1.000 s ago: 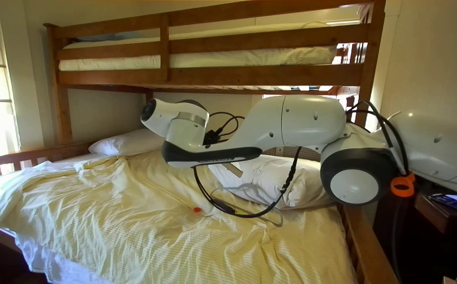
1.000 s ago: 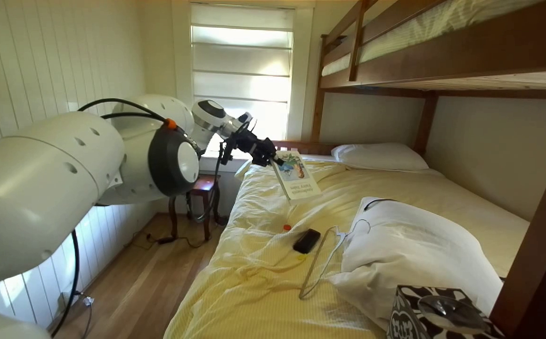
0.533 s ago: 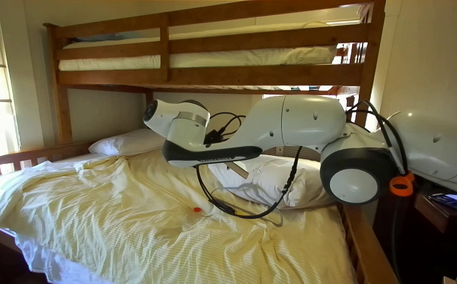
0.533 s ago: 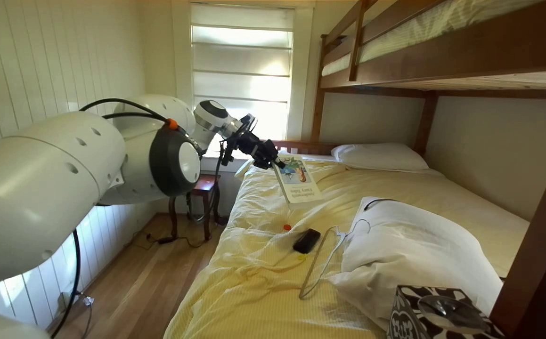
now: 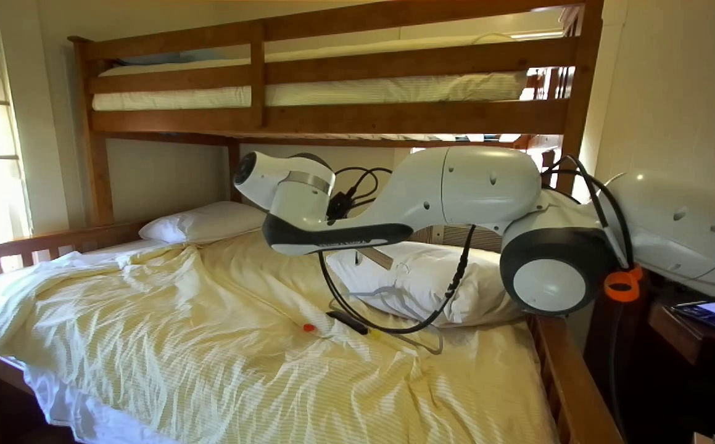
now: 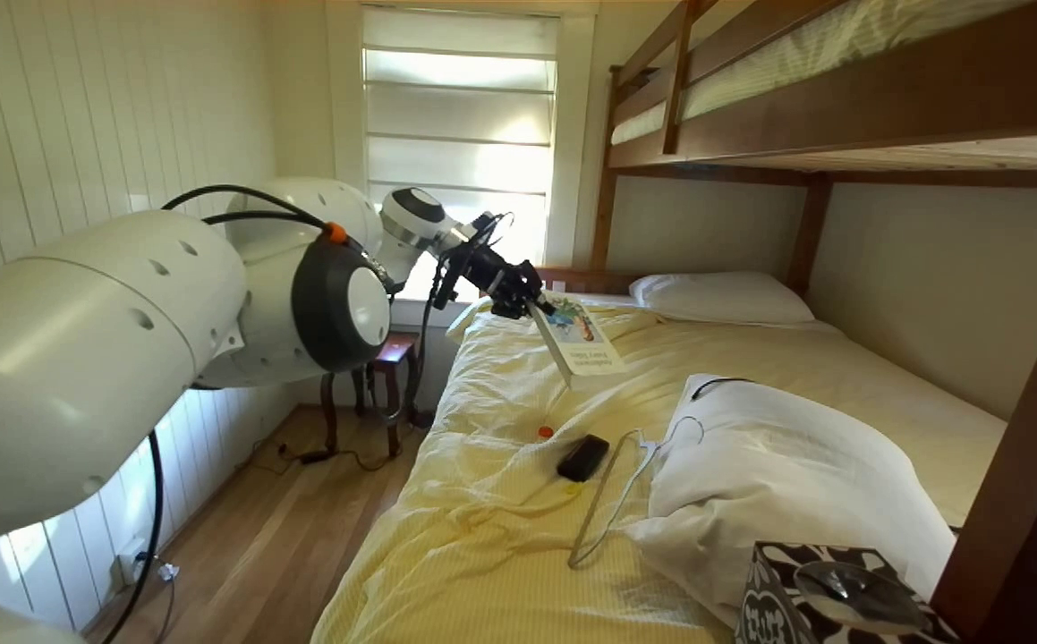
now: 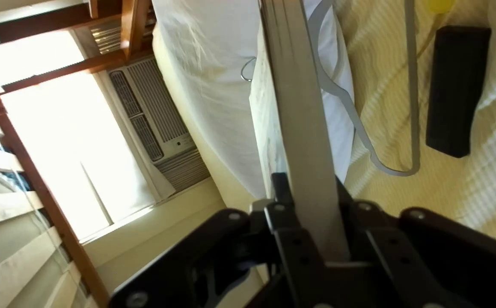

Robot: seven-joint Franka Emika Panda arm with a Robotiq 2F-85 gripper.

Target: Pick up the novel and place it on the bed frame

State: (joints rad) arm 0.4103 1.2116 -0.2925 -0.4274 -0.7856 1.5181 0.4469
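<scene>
Plainly, gripper (image 7: 311, 190) holds novel (image 6: 577, 341) lettered "Fairy Tales".

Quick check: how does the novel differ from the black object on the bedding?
The novel has a pale, illustrated cover; the black object is dark. The novel is held tilted in the gripper; the black object lies on the bedding. Both look roughly rectangular.

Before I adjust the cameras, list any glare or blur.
Wrist view: the window is burnt out to white, the near gripper dark and slightly soft; both exterior views: the blind glares; in an exterior view, the novel has blurry cover print.
</scene>
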